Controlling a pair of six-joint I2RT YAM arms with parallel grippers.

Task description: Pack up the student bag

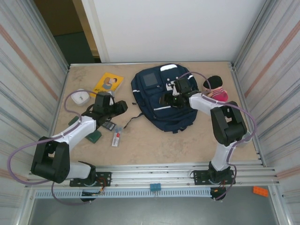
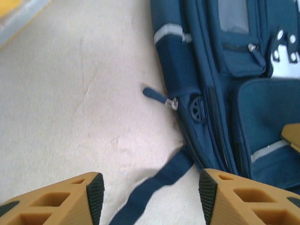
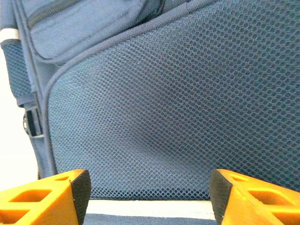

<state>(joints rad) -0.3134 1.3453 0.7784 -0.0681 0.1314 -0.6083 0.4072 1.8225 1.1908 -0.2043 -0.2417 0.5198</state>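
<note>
Your student bag [image 1: 164, 101] lies closed far-centre on the tabletop [image 1: 154, 145], left jaws spread empty near its zip pull [image 2: 157, 95], right jaws spread over its mesh [image 3: 187, 103]; opening seems in hand: pinch that pull next.

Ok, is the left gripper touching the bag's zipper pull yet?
Apart. In the left wrist view the open left gripper sits short of the zipper pull on the student bag, bare table between them.

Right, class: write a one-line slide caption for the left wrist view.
Open left gripper above the table beside the navy student bag, its zipper pull and loose strap ahead.
</note>
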